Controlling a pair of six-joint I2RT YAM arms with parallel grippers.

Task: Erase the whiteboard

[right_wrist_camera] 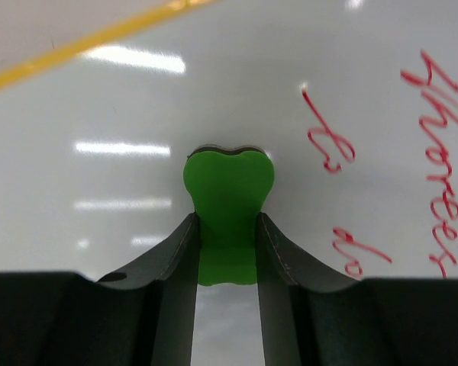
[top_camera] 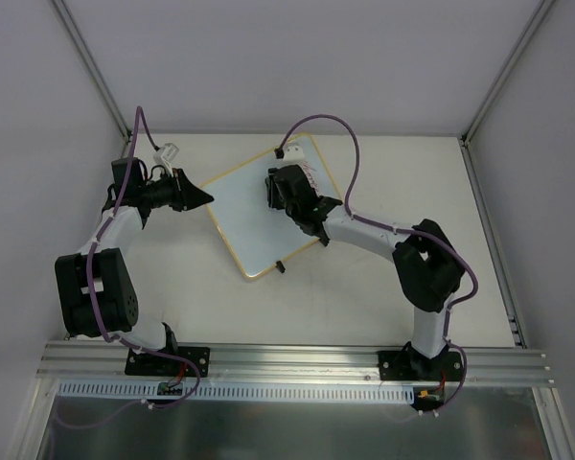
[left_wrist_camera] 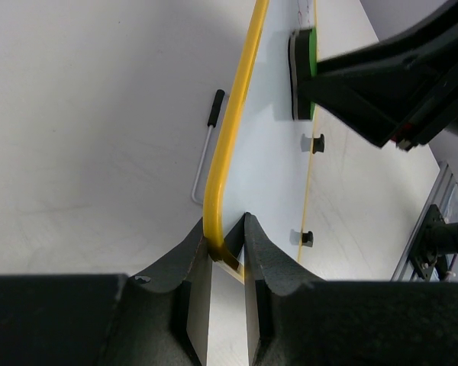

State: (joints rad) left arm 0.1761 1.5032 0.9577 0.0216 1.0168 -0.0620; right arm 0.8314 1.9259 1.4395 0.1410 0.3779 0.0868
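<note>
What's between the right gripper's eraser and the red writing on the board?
Nothing visible: the right gripper holds the green eraser against the whiteboard, and only bare white surface separates it from the red writing.

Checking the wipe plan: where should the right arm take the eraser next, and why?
Probably slide the eraser across onto the red writing, unwiped beside it. The right gripper holds it against the whiteboard; the left gripper clamps the frame.
</note>
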